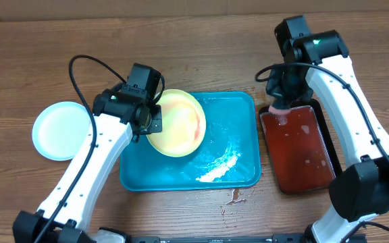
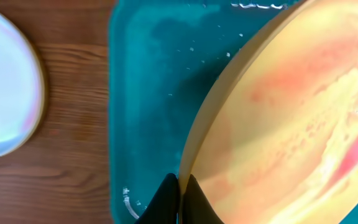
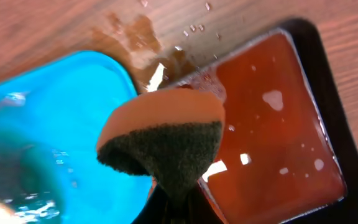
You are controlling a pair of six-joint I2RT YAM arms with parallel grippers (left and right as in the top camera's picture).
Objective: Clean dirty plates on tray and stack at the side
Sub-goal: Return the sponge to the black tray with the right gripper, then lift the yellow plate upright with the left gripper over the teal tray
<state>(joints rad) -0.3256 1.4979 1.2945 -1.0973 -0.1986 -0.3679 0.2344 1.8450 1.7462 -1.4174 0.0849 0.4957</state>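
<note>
My left gripper [image 2: 179, 190] clamps 1 smeared plate [image 1: 177, 121] tilted over the tray [image 1: 242, 128]; my right gripper [image 3: 174, 202] pinches the sponge [image 3: 163, 134]. Next, I judge: carry it across and scrub.

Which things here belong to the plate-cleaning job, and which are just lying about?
Job: yellow plate, white plate, blue tray, sponge, probably the red tray of liquid.
Lying about: only a small spill on the table.

The turquoise tray [image 1: 242, 115] is glossy, wet plastic; the yellow plate [image 1: 177, 125] looks smooth. The sponge [image 3: 166, 118] has a rough dark face.
</note>
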